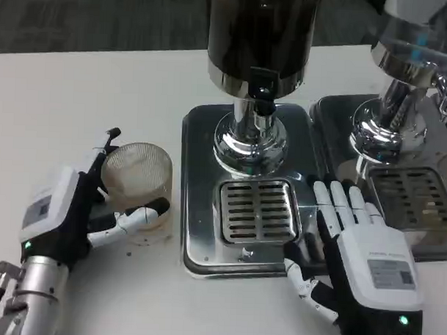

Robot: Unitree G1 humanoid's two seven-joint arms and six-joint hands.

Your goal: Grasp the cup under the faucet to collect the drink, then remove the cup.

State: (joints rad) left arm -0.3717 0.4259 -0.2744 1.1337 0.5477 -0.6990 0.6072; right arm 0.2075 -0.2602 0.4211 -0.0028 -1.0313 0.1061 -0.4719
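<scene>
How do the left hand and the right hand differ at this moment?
The left hand is closing around the clear cup on the white table; the right hand holds nothing. The left hand is turned on its side; the right hand lies flat, back up, fingers resting on the dispenser's metal base. Both have white backs.

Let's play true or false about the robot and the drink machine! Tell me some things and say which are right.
1. The left hand holds the cup. False: it is still closing around it.
2. The cup stands on the metal grate. False: it stands on the white table, left of the drip tray.
3. The right hand lies flat on the tray's edge, holding nothing. True.
4. The cup is full of dark drink. False: it looks empty.
5. The faucet hangs above the grate. True.
</scene>
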